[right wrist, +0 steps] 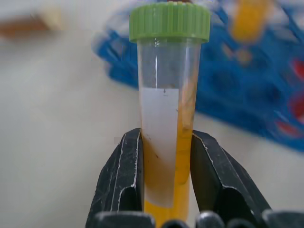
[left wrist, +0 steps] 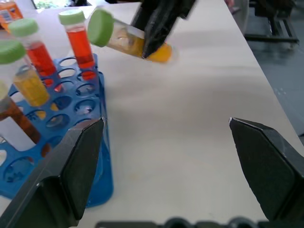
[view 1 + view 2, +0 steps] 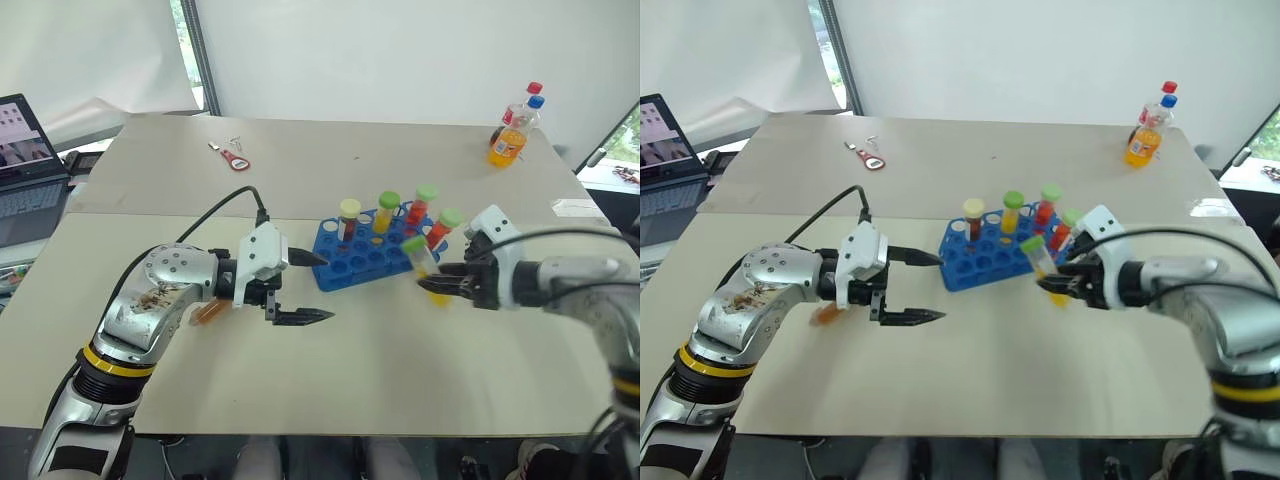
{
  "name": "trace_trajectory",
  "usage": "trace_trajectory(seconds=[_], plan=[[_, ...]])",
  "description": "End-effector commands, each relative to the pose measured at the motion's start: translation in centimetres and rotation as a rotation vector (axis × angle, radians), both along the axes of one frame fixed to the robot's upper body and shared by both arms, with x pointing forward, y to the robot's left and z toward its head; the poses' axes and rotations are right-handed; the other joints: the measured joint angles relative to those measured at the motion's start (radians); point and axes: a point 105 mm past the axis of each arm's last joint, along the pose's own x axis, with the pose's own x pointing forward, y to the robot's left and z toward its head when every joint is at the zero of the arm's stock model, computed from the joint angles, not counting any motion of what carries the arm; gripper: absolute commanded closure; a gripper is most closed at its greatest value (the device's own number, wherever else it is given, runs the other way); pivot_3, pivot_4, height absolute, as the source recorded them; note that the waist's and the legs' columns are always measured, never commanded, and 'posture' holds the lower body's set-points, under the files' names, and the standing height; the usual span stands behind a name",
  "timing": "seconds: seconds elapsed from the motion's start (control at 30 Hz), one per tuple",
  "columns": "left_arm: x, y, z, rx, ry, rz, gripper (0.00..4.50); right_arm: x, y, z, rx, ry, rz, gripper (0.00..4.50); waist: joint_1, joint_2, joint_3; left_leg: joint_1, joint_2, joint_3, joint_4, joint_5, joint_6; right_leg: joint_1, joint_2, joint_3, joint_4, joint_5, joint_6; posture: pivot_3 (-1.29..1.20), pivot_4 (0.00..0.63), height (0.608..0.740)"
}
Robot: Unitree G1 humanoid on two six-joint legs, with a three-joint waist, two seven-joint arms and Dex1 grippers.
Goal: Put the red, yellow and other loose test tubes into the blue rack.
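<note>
Right wrist view: right claw (image 1: 165, 180) pinches the yellow green-capped test tube (image 1: 167, 118), aloft beside the blue rack (image 3: 365, 258); left claw (image 3: 305, 288) gapes empty. Next: upright it over a free hole.

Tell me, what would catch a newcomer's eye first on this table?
Probably the bright blue plastic tube rack mid-table, already holding four capped tubes of red, yellow and brown liquid. Just beside it, the right gripper pinches a clear green-capped tube of yellow liquid above the tabletop, while the left gripper stands open on the rack's other side.
</note>
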Motion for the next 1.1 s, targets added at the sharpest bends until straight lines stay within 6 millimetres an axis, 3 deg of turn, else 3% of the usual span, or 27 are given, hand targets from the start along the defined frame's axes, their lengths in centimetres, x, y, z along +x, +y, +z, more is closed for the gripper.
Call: trace_trajectory(seconds=[0.03,0.13,0.33,0.63,1.1], plan=[[0.2,0.4,0.9,-0.038,-0.013,0.022,0.0,-0.2,1.7,2.8,0.07,-0.253,-0.009,3.52,-0.001,0.0,0.0,0.0,0.0,0.0,0.001,0.0,0.0,0.0,0.0,0.0,0.0,0.0,0.0,0.0,0.15,0.74],[0.4,0.6,1.0,-0.057,-0.005,0.042,0.0,0.5,2.9,3.5,0.133,-0.398,-0.076,3.52,-0.002,0.0,0.0,0.002,0.0,0.0,0.001,0.0,0.0,0.0,0.002,0.003,0.002,0.0,0.0,0.0,0.15,0.74],[0.7,0.9,1.1,-0.069,0.002,0.072,0.0,3.4,3.3,3.5,0.241,-0.648,-0.304,3.52,-0.005,0.0,0.0,0.002,0.0,0.0,0.001,0.0,-0.001,0.0,0.004,0.005,0.003,0.0,0.0,0.0,0.15,0.74],[0.6,-0.1,1.2,-0.104,0.014,0.074,0.0,6.4,2.9,0.8,0.224,-0.722,-0.463,3.52,-0.008,0.0,0.0,0.002,0.001,0.0,0.0,0.001,-0.002,0.0,0.005,0.006,0.002,0.0,0.0,0.0,0.15,0.74],[0.6,-0.4,2.0,-0.11,0.016,0.083,0.0,7.8,3.3,-1.0,0.226,-0.702,-0.492,3.53,-0.024,0.0,0.0,0.002,0.001,0.0,0.0,0.001,-0.002,0.0,0.005,0.006,0.003,0.0,0.0,0.0,0.15,0.74]])
